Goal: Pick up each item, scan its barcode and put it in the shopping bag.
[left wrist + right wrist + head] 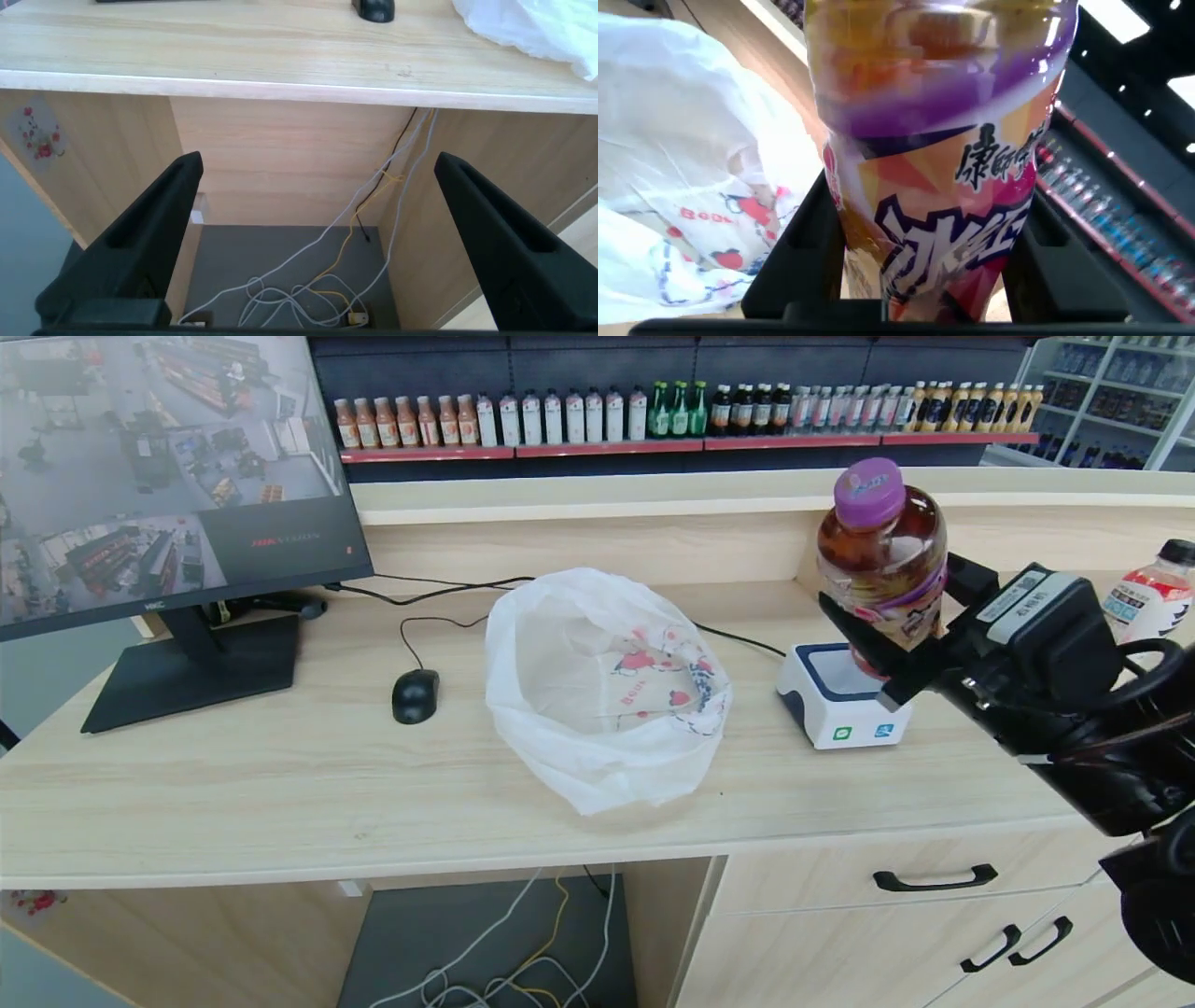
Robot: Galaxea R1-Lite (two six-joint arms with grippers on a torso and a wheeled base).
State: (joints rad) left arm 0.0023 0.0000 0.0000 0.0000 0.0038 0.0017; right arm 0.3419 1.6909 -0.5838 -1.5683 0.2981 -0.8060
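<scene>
One bottle (882, 555) in right gripper (898, 639), over scanner (840, 714)

drink bottle (882, 560): purple cap, amber liquid, purple-orange-white label | shopping bag (602, 691): white, printed in red and blue | scanner (840, 709): white, topped dark blue | mouse (414, 695): black | bench (233, 775): pale wood grain

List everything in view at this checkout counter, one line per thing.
tea bottle: one, brown with purple cap, held near the scanner
shopping bag: one, white, open, mid-counter
scanner: one, white and dark blue, right of the bag
second bottle: one, white label, black cap, counter's far right
mouse: one, black, left of the bag
monitor: one, black, counter's left end
counter: one, light wood, foreground
shelf bottles: one row, mixed colours, behind the counter
left gripper: one, black, open, in front of the counter's front edge
right gripper: one, black, shut on the tea bottle
</scene>
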